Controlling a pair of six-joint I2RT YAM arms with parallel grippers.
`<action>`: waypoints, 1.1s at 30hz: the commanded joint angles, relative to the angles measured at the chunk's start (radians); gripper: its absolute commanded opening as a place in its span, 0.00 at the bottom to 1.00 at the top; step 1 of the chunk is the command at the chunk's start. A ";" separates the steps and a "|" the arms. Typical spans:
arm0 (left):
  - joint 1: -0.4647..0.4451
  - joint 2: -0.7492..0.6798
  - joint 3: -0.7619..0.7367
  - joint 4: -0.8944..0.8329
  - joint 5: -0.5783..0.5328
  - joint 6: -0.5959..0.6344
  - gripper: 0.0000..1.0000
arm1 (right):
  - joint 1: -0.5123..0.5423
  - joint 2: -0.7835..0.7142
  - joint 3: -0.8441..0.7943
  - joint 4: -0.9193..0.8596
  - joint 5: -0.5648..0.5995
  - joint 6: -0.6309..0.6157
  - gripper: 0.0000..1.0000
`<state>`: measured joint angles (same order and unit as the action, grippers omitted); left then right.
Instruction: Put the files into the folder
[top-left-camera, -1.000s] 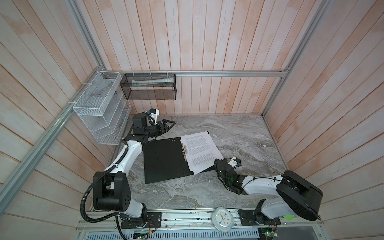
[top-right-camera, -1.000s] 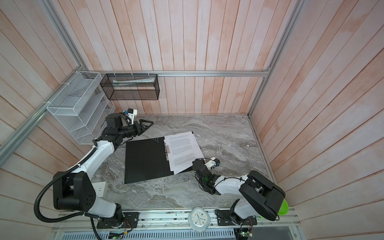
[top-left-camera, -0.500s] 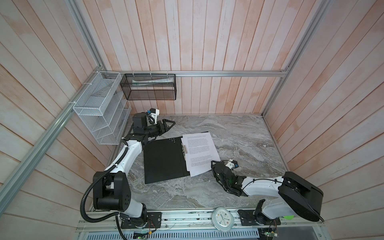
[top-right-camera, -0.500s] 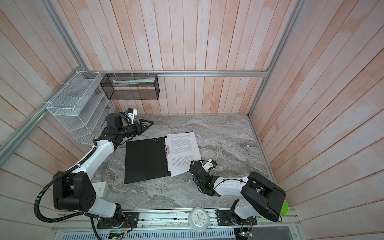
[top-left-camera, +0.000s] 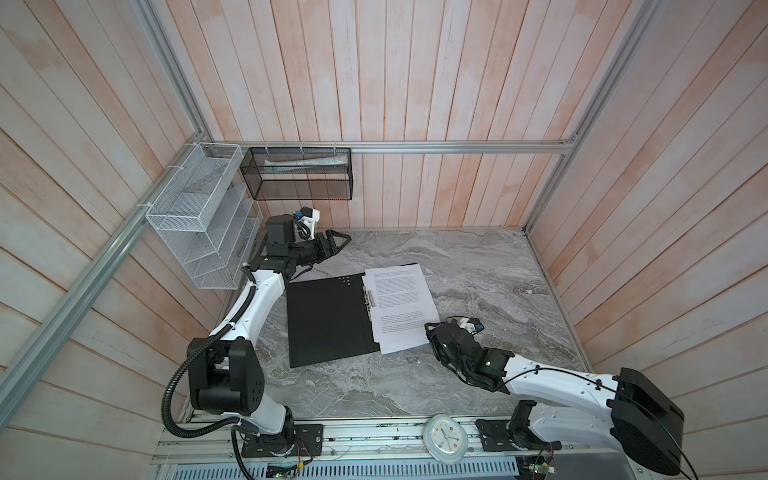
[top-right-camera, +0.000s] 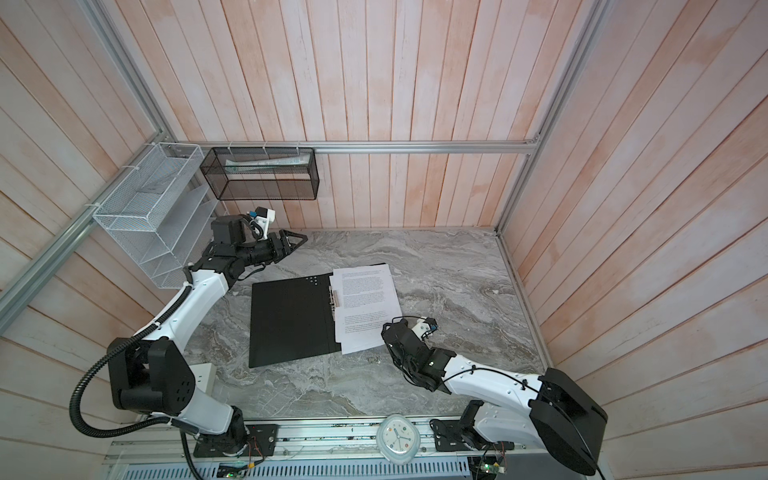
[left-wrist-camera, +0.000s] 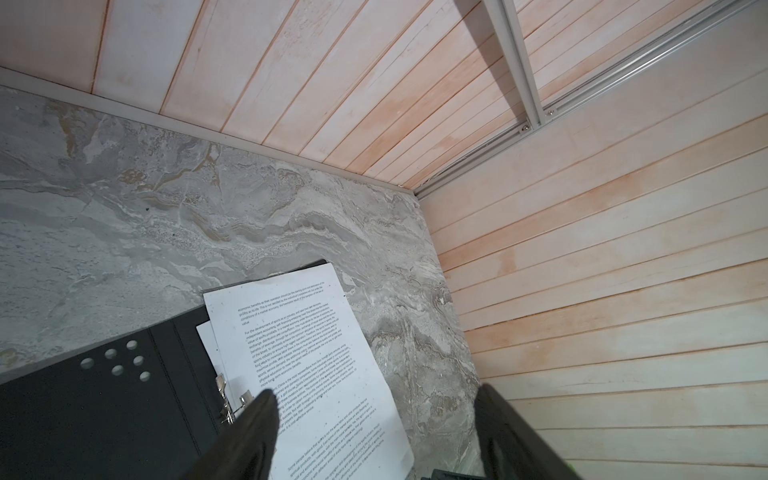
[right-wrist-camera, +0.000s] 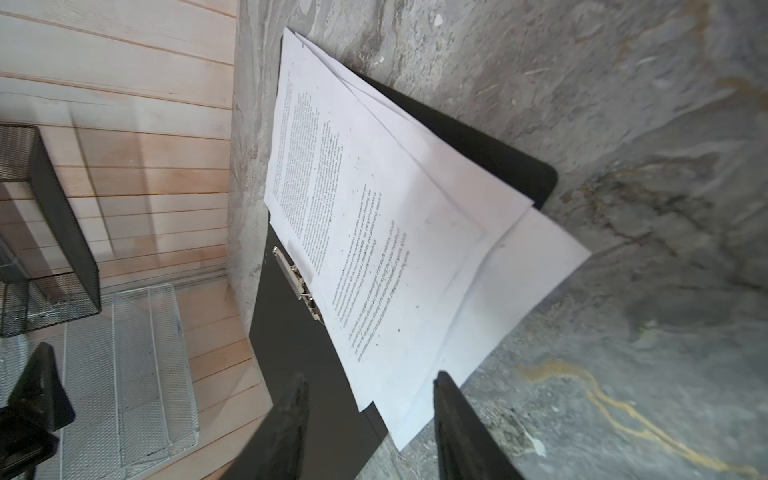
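A grey, marble-patterned tabletop (top-left-camera: 478, 266) (top-right-camera: 449, 266) fills the floor of the wood-panelled cell, meeting the walls on three sides. Towards its left half in both top views lies the folder (top-left-camera: 328, 320) (top-right-camera: 291, 320), spread open and flat with its black inside facing up, a metal clip (top-left-camera: 370, 301) running along the spine and a cluster of small pale dots near the far edge of the left cover. The files (top-left-camera: 401, 307) (top-right-camera: 365, 307), white sheets of small black print, lie loosely fanned and slightly skewed over the folder's right half; their near corner overhangs the cover and rests on the bare stone.
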<state>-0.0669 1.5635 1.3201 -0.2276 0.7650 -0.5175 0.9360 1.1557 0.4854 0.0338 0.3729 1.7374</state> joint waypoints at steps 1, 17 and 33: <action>-0.004 -0.021 0.028 -0.042 -0.009 0.074 0.76 | -0.013 -0.024 0.011 -0.147 -0.075 -0.047 0.48; -0.106 0.388 0.616 -0.531 -0.025 0.504 0.76 | -0.303 0.071 0.271 -0.354 -0.552 -0.633 0.30; -0.257 0.901 1.028 -0.648 -0.304 0.749 0.72 | -0.286 0.295 0.381 -0.531 -0.648 -0.952 0.10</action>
<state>-0.3119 2.4622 2.3417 -0.9306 0.5480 0.1661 0.6388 1.4456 0.8780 -0.4286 -0.2600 0.8352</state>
